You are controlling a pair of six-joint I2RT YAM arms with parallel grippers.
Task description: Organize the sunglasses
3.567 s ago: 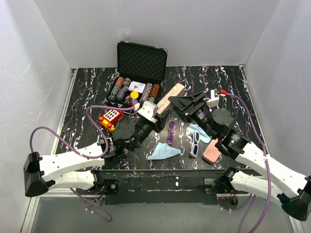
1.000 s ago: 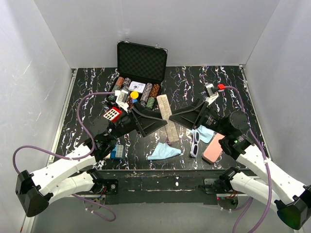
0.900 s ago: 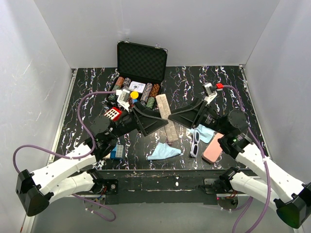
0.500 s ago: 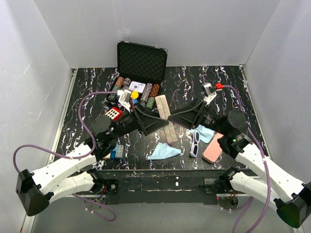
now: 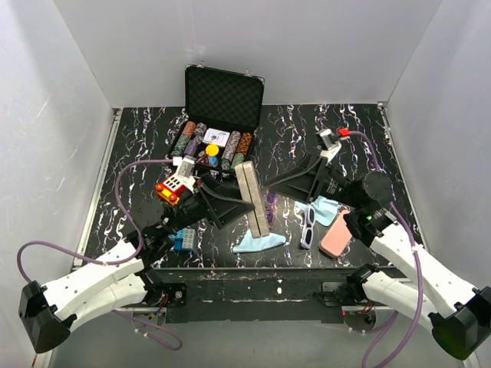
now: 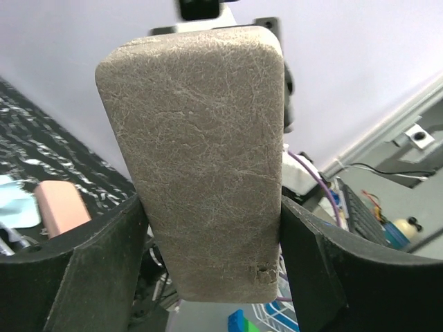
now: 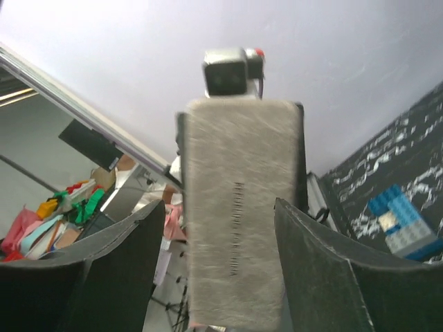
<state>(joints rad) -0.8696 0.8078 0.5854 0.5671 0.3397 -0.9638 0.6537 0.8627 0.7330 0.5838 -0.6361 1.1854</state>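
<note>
My left gripper [image 5: 242, 201] is shut on the grey-brown case [image 5: 253, 198], which it holds off the table, long and tilted. In the left wrist view the case [image 6: 201, 159] fills the gap between both fingers of the left gripper [image 6: 211, 273]. My right gripper [image 5: 270, 181] stands open at the case's right side. In its wrist view the right gripper [image 7: 221, 277] has the case [image 7: 239, 207] between its fingers, with a gap on the left. The white sunglasses [image 5: 308, 225] lie on the table beside the pink case [image 5: 335, 239]. A slim purple shape [image 5: 270, 202] shows beside the held case; I cannot tell whether it is the purple sunglasses.
One light blue cloth [image 5: 259, 243] lies under the held case, another [image 5: 326, 208] under the right arm. An open black chip case [image 5: 222, 96] with chips [image 5: 211, 144] stands at the back. A red toy [image 5: 174, 186] and a blue block [image 5: 182, 239] lie at the left.
The left gripper has shut on the grey-brown case, which was already held up between the grippers, drawing it nearer. The right gripper has moved sideways and risen a little.
</note>
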